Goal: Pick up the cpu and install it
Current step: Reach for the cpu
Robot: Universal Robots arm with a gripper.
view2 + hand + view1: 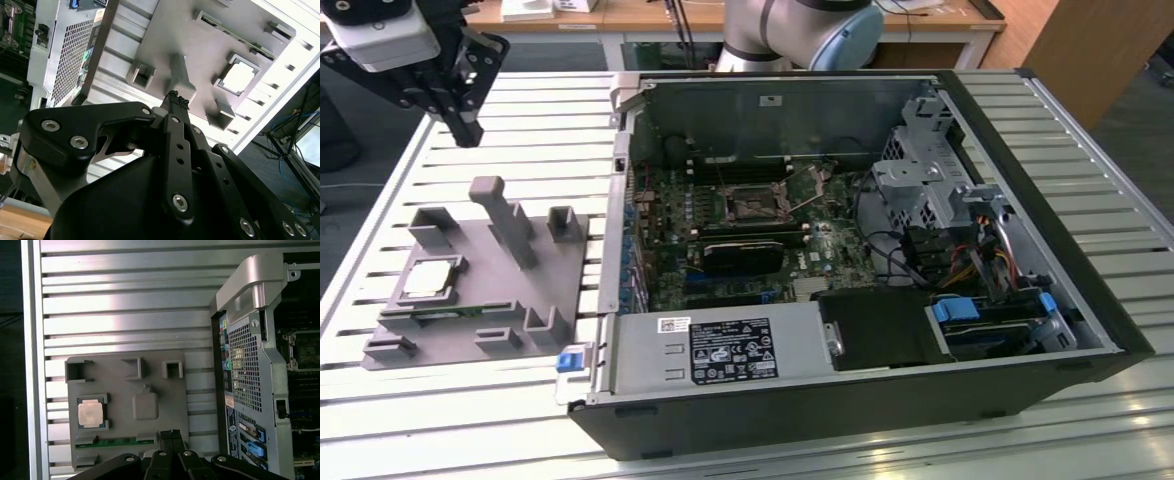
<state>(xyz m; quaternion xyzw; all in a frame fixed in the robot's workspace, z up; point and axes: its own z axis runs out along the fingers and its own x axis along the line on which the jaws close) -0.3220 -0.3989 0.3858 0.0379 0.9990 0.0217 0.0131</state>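
The cpu (pixel 430 279) lies untouched — end effector (pixel 464 130) (closed) aloft.

Both wrist views above the grey tray (pixel 120 427)

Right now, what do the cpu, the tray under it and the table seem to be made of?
The cpu: a metal top, satin silver, catching light with a pale sheen. The tray: probably moulded or printed plastic, matte uniform grey, no glare. The table: apparently aluminium slats, brushed, with bright streaked reflections along the grooves.
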